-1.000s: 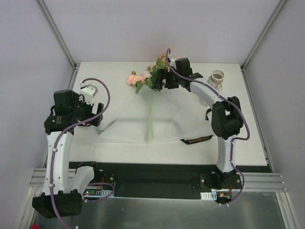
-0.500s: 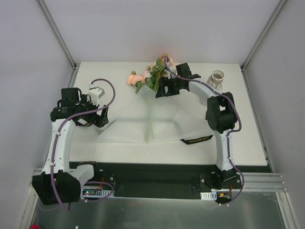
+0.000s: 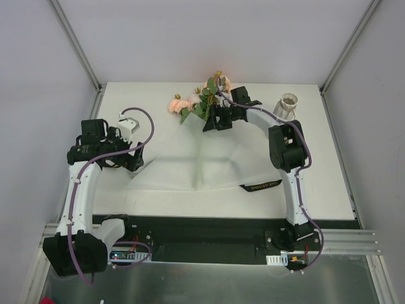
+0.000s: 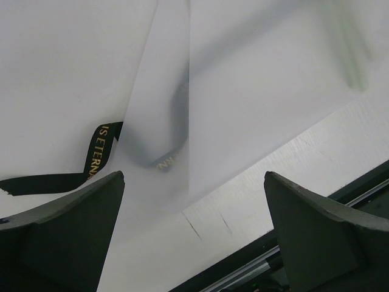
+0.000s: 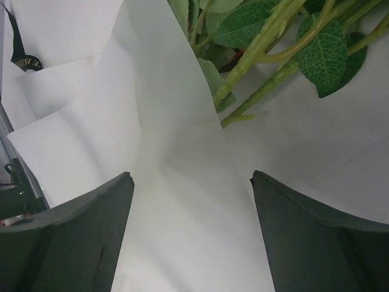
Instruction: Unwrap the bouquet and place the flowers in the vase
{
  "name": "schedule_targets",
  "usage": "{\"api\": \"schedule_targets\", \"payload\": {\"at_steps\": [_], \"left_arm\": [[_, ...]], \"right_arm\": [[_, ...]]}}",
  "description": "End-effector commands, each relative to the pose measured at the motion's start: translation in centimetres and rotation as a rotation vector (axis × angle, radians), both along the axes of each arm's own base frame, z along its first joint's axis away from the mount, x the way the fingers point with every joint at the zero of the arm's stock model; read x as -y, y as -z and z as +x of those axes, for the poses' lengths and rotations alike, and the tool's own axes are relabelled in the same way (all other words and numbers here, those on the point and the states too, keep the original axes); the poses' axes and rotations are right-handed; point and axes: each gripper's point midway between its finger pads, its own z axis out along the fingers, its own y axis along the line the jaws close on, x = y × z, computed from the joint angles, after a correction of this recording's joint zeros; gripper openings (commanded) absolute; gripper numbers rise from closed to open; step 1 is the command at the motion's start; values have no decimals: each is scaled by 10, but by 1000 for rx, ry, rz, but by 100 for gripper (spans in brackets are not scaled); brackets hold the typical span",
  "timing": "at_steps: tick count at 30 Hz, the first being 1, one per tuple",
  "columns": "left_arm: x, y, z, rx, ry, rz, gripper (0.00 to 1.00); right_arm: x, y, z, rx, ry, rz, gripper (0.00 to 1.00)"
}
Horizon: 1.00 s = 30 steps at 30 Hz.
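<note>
**Top external view.** The white wrapping paper [image 3: 196, 161] is still folded over the flowers' stems. The dark ribbon [image 3: 259, 186] lies loose at its near right edge. We therefore judge the unwrapping step to be still under way. The flowers rest at the far edge of the paper, just beyond the right fingers [image 3: 212, 121]. The vase [image 3: 288, 104] stands well to the right of those fingers. The left fingers [image 3: 131, 155] hover off the paper's left edge, well apart from the flowers.

**Left wrist view.** The left fingers stand wide with nothing between them. Ahead of them lie a fold of paper and the ribbon, whose gold lettering is only partly readable.

**Right wrist view.** The right fingers stand apart and hold nothing; bare paper lies between them. The green stems [image 5: 261, 67] and leaves lie ahead and to the right, outside the gap. In our judgement, the next move calls for closing the right fingers on the paper's edge, then pulling it off the stems.

**Limits.** The blooms are cut off in both wrist views. We cannot count the stems, and the vase is seen only from above.
</note>
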Motion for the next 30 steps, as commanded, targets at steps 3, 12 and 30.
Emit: {"api": "schedule_targets", "payload": {"at_steps": [3, 12, 30], "left_arm": [[0, -2, 0, 34, 22, 26, 99], [-4, -5, -1, 50, 9, 43, 99], [-5, -14, -3, 85, -8, 50, 99]], "right_arm": [[-15, -27, -3, 37, -43, 101, 71], [-13, -45, -13, 70, -44, 119, 36], [-7, -139, -46, 227, -86, 214, 13]]}}
